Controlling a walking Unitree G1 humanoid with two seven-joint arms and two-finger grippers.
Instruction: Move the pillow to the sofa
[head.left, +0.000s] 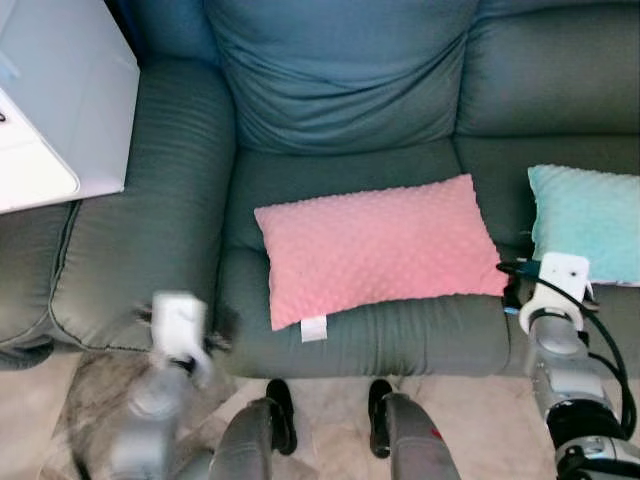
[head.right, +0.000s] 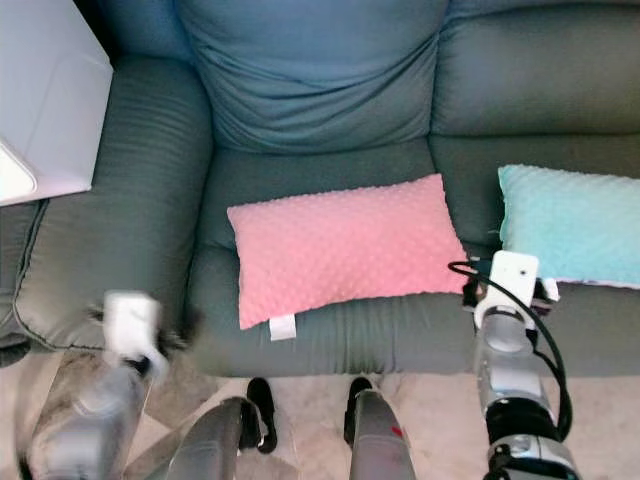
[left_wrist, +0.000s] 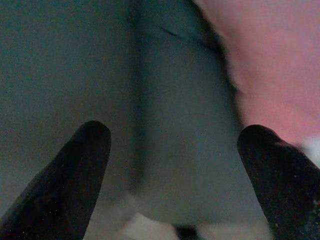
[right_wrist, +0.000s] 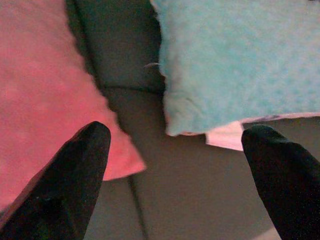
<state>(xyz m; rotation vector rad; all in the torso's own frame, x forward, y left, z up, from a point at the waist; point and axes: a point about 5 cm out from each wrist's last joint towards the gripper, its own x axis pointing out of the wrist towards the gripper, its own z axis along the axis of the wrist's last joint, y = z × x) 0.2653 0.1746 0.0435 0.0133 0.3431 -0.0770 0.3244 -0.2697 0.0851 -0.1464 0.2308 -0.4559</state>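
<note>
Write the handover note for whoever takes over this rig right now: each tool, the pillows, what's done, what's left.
Left tool: open, empty, low by the sofa's left armrest, blurred in the head views.
Right tool: open, empty, at the seat's front edge, aimed at the gap between the two pillows.
Pink pillow: lying flat on the left seat cushion, white tag at its front corner, touched by neither tool.
Teal pillow: flat on the seat to the right, with something pink showing under its edge in the right wrist view.
Done: the pink pillow is on the sofa.
Left: apparently nothing but pulling the arms clear.
</note>
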